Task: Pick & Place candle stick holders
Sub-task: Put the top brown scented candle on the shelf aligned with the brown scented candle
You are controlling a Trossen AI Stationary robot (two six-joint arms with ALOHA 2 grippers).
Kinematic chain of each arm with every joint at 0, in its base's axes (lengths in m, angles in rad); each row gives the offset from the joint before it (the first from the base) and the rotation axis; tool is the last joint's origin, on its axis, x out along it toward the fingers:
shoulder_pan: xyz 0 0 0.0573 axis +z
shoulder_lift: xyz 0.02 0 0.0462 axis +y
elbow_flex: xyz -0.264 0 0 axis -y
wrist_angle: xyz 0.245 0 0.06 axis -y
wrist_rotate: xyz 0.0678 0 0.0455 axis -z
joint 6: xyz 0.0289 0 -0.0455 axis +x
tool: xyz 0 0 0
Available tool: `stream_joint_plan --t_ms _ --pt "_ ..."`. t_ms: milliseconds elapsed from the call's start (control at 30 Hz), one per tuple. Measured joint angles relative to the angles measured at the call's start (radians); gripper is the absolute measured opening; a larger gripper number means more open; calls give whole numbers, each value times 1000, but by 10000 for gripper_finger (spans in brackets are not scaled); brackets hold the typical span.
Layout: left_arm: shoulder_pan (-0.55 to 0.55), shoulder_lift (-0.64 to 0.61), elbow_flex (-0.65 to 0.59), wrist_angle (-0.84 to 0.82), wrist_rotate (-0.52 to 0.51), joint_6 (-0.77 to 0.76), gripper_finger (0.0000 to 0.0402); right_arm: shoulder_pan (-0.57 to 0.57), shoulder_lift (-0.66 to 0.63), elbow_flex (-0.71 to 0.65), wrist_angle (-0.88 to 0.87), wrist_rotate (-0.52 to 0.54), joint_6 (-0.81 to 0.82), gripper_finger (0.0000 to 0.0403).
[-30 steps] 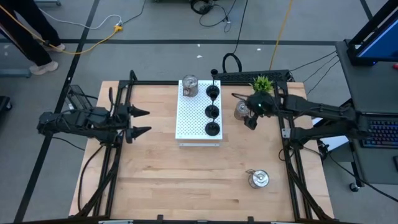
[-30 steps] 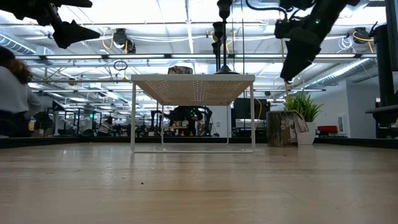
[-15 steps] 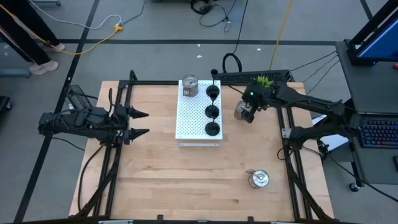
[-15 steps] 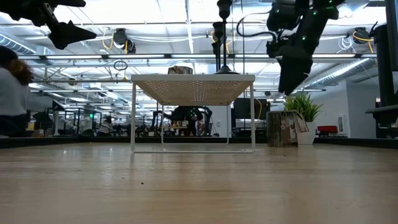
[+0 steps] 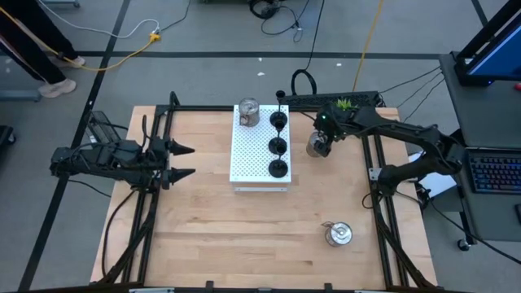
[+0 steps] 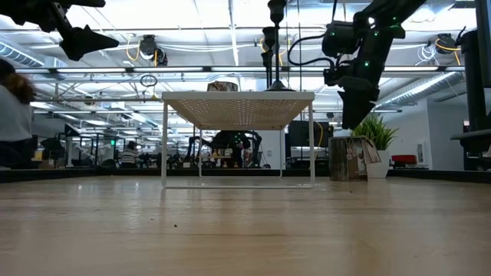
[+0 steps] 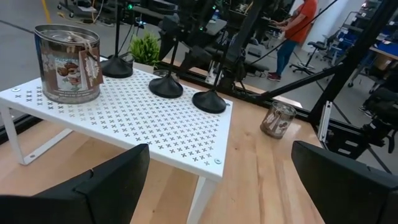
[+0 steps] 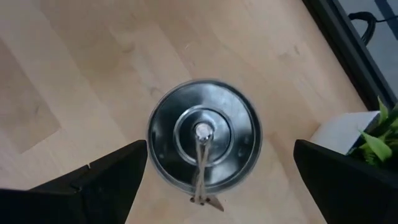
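The right claw (image 5: 322, 145) is held wide open directly above a silver candle stick holder (image 8: 204, 134), which stands on the wooden surface (image 5: 203, 236) between the white rack (image 5: 252, 155) and the potted plant (image 5: 344, 105); nothing is gripped or touched. The left claw (image 5: 183, 160) is parked open at the surface's left side, empty. Three black holders (image 5: 278, 146) and one silver holder (image 5: 248, 113) are seen on the rack; another silver holder (image 5: 338, 234) stands on the surface nearer the front. Compared with a second ago, the right claw has been lowered toward the holder.
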Motion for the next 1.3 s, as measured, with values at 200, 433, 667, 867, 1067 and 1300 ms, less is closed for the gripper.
stream_joint_plan --t_ms 200,433,667,867,1067,1300 --pt "0 0 0 1 0 0 399 -2 15 0 31 -32 -15 400" --pt "0 0 0 2 19 0 399 -7 23 0 41 -27 -23 400" --pt "0 0 0 2 38 0 399 -7 64 0 62 -24 -31 400" --pt "0 0 0 2 48 -3 400 -6 89 0 58 7 -39 400" --pt "0 0 0 1 48 -1 399 -4 76 -1 53 7 -31 400" --pt "0 0 0 1 48 -2 399 -1 34 4 36 38 -28 400"
